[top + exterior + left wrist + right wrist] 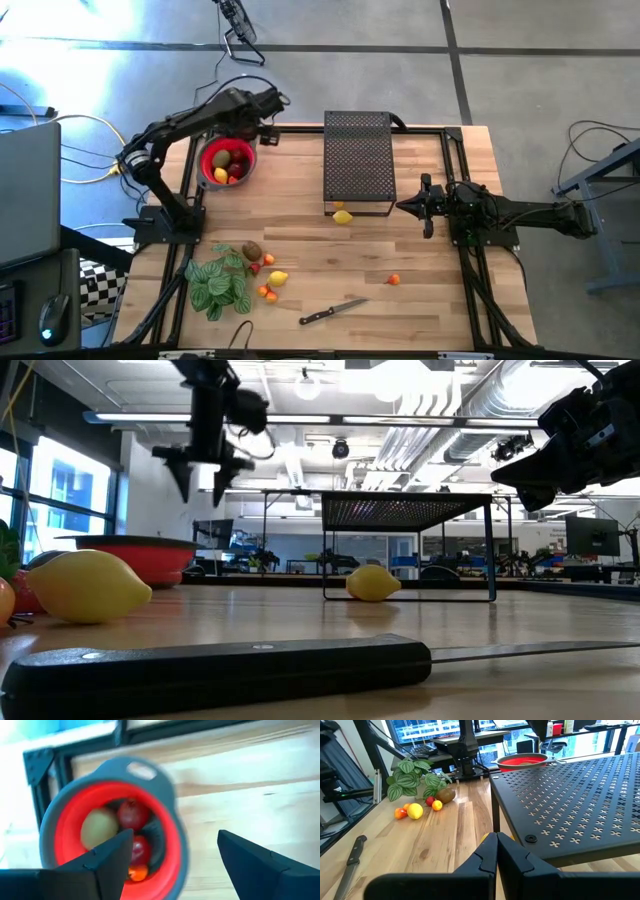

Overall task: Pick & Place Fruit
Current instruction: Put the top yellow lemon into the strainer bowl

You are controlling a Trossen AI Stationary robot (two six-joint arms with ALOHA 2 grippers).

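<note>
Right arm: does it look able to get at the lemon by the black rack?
Probably yes. The lemon lies on open table just outside the black rack, and the right gripper, fingers shut, hovers nearby with nothing between them.

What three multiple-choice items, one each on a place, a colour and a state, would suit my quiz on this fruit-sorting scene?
1. Where does the left gripper hang?
A. over the knife
B. above the red bowl
C. beside the plant

2. What colour is the fruit at the black perforated stand?
A. yellow
B. purple
C. blue

3. How are the right gripper fingers?
A. wide open
B. holding a lemon
C. shut, empty

Key: B, it hangs by the bowl's rim; A, a lemon lies there; C, the fingers meet with nothing between.
</note>
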